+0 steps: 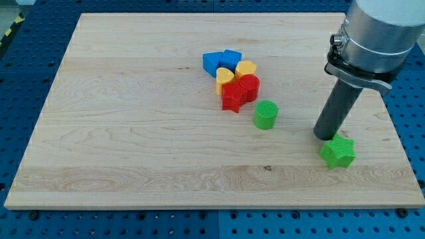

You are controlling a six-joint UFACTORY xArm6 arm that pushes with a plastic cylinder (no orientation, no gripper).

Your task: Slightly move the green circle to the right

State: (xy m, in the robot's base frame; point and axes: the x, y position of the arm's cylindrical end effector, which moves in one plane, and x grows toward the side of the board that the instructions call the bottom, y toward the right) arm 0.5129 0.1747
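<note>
Right now your rod carries no claw to open or close, and my tip rests just beside the green plastic star, right of the green plastic circle, so you'd need to circle round to its left to push.

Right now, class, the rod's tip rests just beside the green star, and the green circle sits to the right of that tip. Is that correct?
One detail is wrong. The camera view shows the green circle to the view's left of my tip, not the right. The tip does rest just beside the green star.
</note>
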